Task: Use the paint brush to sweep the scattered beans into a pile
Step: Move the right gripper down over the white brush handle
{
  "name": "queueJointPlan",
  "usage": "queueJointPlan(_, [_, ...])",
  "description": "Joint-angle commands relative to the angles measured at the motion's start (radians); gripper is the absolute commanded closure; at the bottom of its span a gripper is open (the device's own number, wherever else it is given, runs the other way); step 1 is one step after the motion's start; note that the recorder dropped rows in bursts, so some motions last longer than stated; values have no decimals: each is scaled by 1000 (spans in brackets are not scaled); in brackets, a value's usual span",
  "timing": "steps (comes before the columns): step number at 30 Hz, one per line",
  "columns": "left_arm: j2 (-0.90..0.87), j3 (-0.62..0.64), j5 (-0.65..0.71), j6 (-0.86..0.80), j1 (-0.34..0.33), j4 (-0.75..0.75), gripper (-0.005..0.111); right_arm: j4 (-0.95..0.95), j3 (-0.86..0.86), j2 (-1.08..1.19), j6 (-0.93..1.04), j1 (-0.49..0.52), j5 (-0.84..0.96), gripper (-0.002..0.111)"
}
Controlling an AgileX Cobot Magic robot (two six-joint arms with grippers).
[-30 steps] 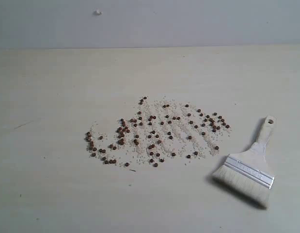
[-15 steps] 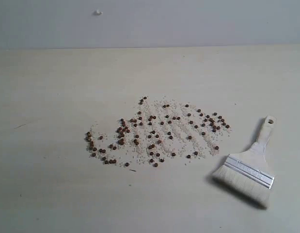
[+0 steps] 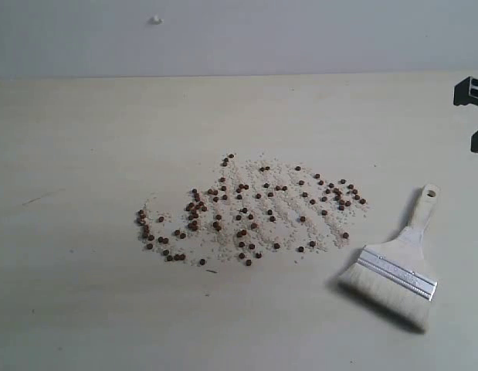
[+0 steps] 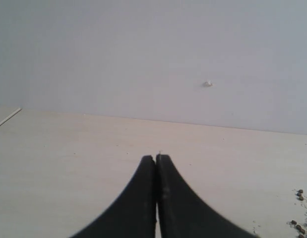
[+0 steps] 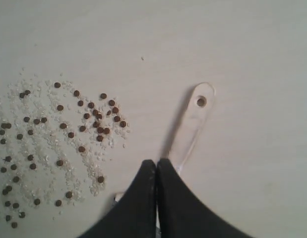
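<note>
The beans lie spread in a wide loose patch on the pale table, mixed with whitish crumbs; no compact pile shows. The paint brush lies flat to their right, bristles toward the front edge and handle pointing away. My right gripper is shut and empty, hovering over the brush handle, whose end hole shows beyond the tips, with beans to one side. A black part of the right arm shows at the right edge. My left gripper is shut and empty above bare table; a few beans show at the corner.
A grey wall rises behind the table, with a small white spot on it. Bare tabletop surrounds the bean patch on the left, at the back and in front.
A black part of the right arm has come into the exterior view at the right edge. The beans and the brush have not moved.
</note>
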State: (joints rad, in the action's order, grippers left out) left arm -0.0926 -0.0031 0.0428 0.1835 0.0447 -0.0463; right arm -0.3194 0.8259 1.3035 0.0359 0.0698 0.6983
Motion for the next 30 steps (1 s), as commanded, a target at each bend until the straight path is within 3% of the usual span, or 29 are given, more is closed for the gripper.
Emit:
queueJointPlan(1, [0,3,-8,5,6,-2,107,5,9,0,15,1,-41,108])
queueJointPlan(6, [0,3,-8,5,6,-2,107,27,9,22,-54,1,-44,108])
queueJointPlan(11, [0,3,-8,5,6,-2,107,287,-14,48,-336,1,-8,103])
queueJointPlan(14, [0,3,-8,5,6,-2,107,314,-32,46,-451,-10,-45,90])
queueJointPlan(17, [0,3,-8,5,6,-2,107,319,-32,48,-449,-97,-76,67])
queueJointPlan(21, [0,3,-8,5,6,-2,107,221,-32,117,-458,-165,-92,53])
queueJointPlan(25, [0,3,-8,5,6,-2,107,197,-32,245,-458,-166,-61,51])
queueJointPlan(30, [0,3,-8,5,6,-2,107,198,-32,312,-509,-175,-157,51])
